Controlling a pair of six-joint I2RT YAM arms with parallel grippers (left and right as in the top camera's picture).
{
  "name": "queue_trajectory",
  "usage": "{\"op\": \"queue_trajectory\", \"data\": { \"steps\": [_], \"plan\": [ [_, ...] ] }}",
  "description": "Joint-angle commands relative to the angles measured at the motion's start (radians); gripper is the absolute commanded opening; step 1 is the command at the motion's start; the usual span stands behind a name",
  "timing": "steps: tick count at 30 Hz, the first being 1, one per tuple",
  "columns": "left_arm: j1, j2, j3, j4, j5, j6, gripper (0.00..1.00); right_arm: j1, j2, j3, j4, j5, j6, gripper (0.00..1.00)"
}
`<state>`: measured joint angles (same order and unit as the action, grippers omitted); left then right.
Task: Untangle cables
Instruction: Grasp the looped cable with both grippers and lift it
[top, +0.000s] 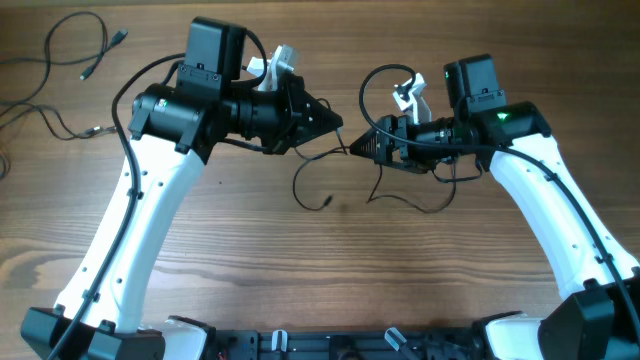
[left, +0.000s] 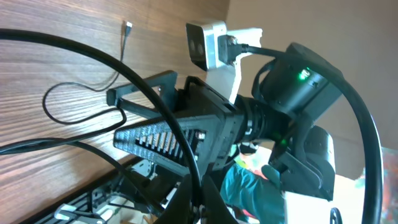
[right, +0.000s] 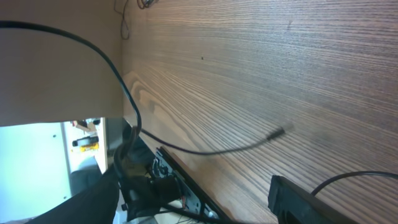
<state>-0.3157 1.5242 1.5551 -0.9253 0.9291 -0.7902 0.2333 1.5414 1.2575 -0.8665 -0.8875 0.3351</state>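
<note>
Meeting above the middle of the wooden counter (top: 250, 260), the two arms are pointing their tips at each other, close together. The left gripper (top: 337, 124) is clenching its jaws on one of the cables (top: 298, 188); in the left wrist view that cord is running straight into the closed tips at the bottom edge. The right gripper (top: 356, 148) is standing with its jaws spread apart, and a thin loop of cord is leading into the gap between them; whether it is touching either finger I cannot tell. From the two tips the cables are spreading over the counter in slack curves. One is looping to the left and ending in a small plug (top: 330, 205). Another is trailing to the right beneath the right arm. In the right wrist view a blurred plug end (right: 278, 132) is dangling above the wood. Well apart, at the far left corner, two more cords (top: 88, 70) are lying loose, away from both arms.
</note>
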Motion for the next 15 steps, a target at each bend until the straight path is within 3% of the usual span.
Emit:
{"op": "queue_trajectory", "data": {
  "steps": [1, 5, 11, 12, 15],
  "plan": [
    [0.003, 0.000, 0.003, 0.000, 0.070, 0.020, 0.04, 0.006, 0.018, -0.003, 0.005, -0.027, -0.024, 0.79],
    [0.004, 0.000, 0.003, 0.000, 0.069, 0.019, 0.04, 0.006, 0.018, -0.003, -0.003, -0.027, -0.025, 0.68],
    [0.006, 0.000, 0.003, 0.000, 0.065, 0.020, 0.04, 0.006, 0.018, -0.003, -0.025, -0.031, -0.047, 0.43],
    [0.007, 0.000, 0.003, 0.005, 0.056, 0.020, 0.04, 0.006, 0.018, -0.003, -0.032, -0.031, -0.048, 0.44],
    [0.010, 0.000, 0.003, -0.001, 0.017, -0.013, 0.04, 0.006, 0.018, -0.003, -0.038, -0.038, -0.119, 0.67]
  ]
}}
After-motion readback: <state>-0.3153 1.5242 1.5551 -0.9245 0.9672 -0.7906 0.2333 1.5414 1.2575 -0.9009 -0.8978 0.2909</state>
